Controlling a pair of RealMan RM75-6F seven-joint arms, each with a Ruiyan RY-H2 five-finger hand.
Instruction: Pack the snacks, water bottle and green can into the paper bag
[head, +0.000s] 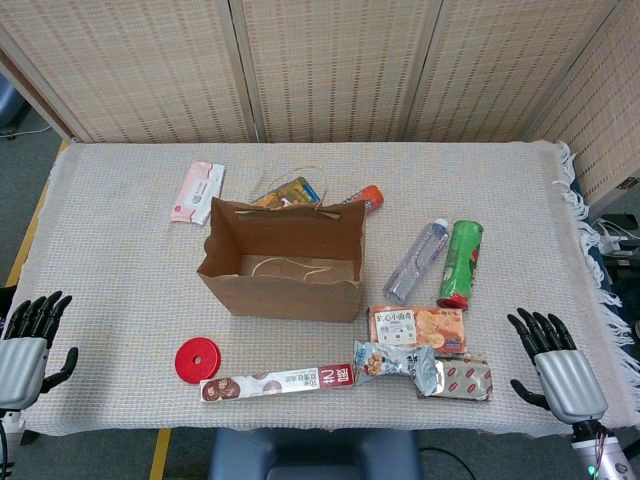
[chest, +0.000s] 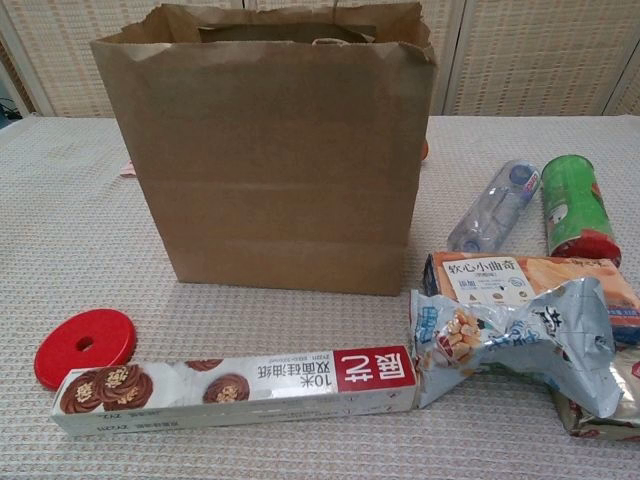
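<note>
The brown paper bag (head: 285, 262) (chest: 270, 150) stands upright and open mid-table, with nothing visible inside. Right of it lie the clear water bottle (head: 417, 259) (chest: 495, 205) and the green can (head: 462, 262) (chest: 572, 205) with a red lid. Near the front lie an orange biscuit packet (head: 417, 327) (chest: 530, 285), a silvery-blue snack pouch (head: 397, 362) (chest: 520, 335), a reddish packet (head: 463, 379) and a long baking paper box (head: 278, 381) (chest: 235, 385). My left hand (head: 28, 340) and right hand (head: 556, 362) hover open above the table's front corners, holding nothing.
A red disc (head: 197, 359) (chest: 85, 345) lies by the baking paper box's left end. Behind the bag lie a pink-white packet (head: 197, 191), a colourful packet (head: 290, 192) and an orange tube (head: 366, 197). The cloth-covered table (head: 120, 270) ends in a fringe on the right.
</note>
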